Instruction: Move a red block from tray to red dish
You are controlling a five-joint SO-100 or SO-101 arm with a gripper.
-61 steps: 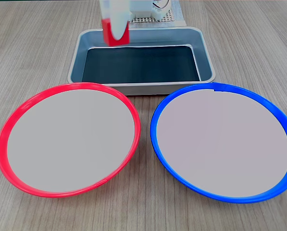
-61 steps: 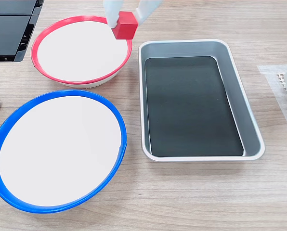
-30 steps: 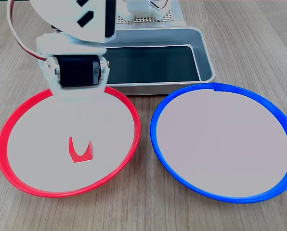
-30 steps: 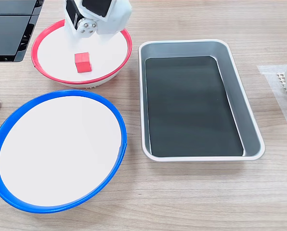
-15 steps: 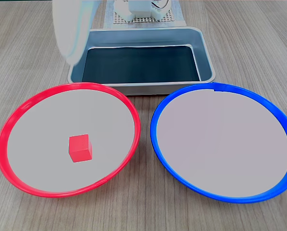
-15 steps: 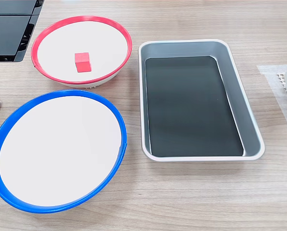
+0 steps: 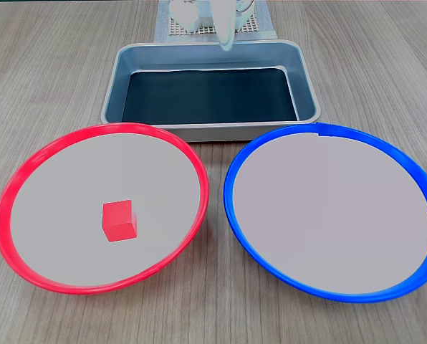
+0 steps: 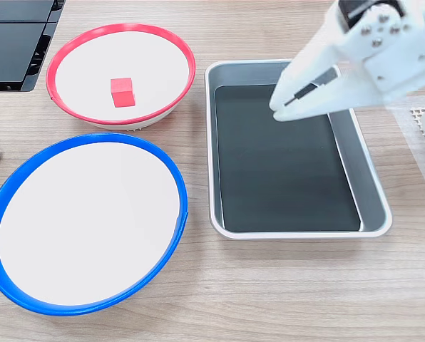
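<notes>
Already the red block [image 8: 122,92] rests in the red dish [image 8: 186,60] at upper left, well apart from the gripper [image 8: 279,109], whose empty jaws look nearly closed over the tray [image 8: 373,189] at upper right.

Blue dish [image 7: 333,212]: round, shallow, blue rim, pale grey centre; lies on my table [image 7: 385,64], a pale wood-grain top, right side in one fixed view, lower left in the other [image 8: 84,224].

Mesh mat [image 7: 251,24]: pale perforated sheet at my base, at the far table edge.

Black panels [image 8: 16,43]: flat, dark, at the upper left corner of a fixed view.
</notes>
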